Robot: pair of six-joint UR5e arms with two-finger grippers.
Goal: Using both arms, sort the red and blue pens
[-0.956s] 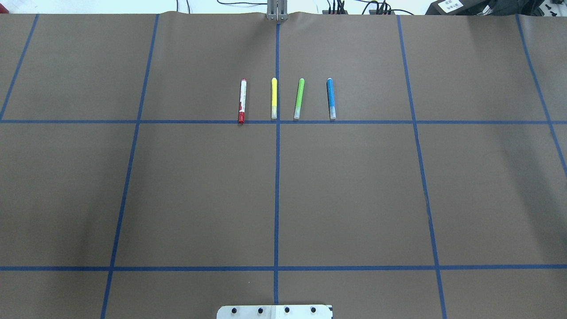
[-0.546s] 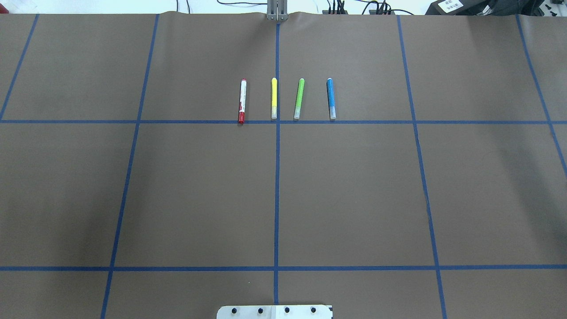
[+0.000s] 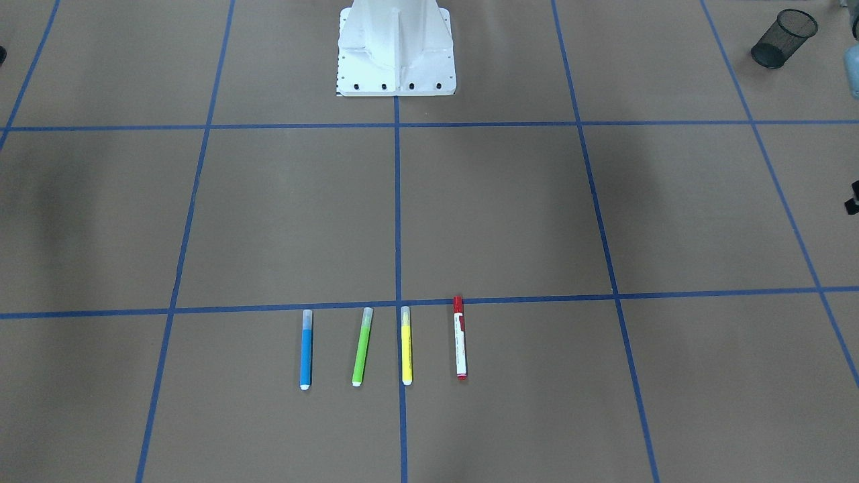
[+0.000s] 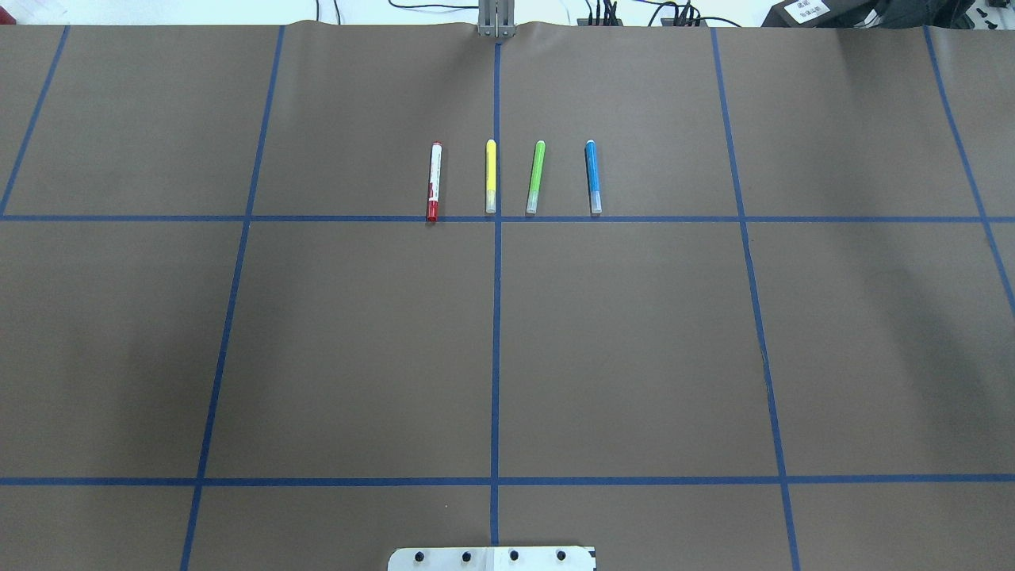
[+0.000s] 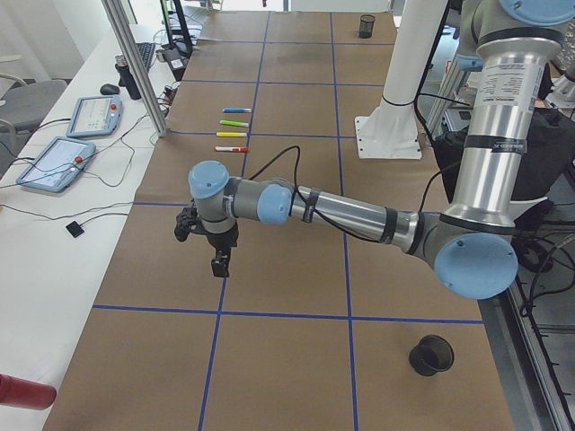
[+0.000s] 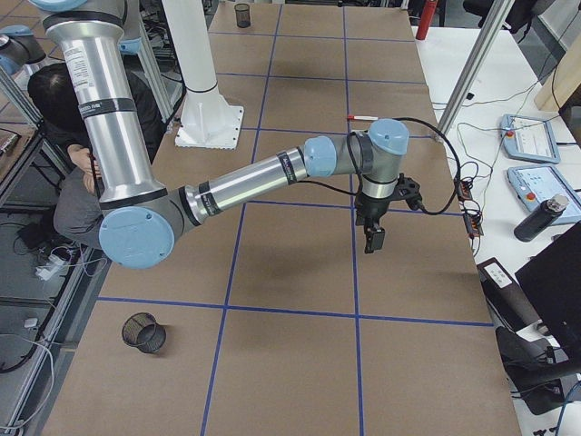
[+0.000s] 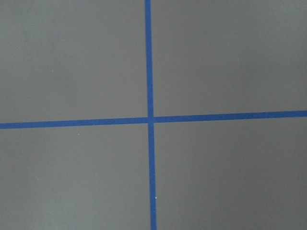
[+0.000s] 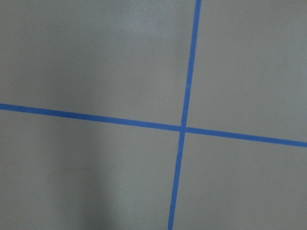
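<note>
The red pen (image 4: 433,181), white-barrelled with a red cap, lies at the left end of a row of markers on the brown table. The blue pen (image 4: 592,176) lies at the row's right end. In the front-facing view the same red pen (image 3: 460,337) and blue pen (image 3: 305,349) appear mirrored. My left gripper (image 5: 216,256) hangs over the table's left part, far from the pens. Over the right part hangs my right gripper (image 6: 372,238). Both show only in side views, and both are open. Each wrist view holds only brown paper and blue tape.
A yellow marker (image 4: 490,176) and a green marker (image 4: 536,176) lie between the two pens. Black mesh cups stand near the robot's side: one (image 5: 431,356) by the left arm, one (image 6: 143,332) by the right. The white robot base (image 3: 396,47) stands at the table's middle edge.
</note>
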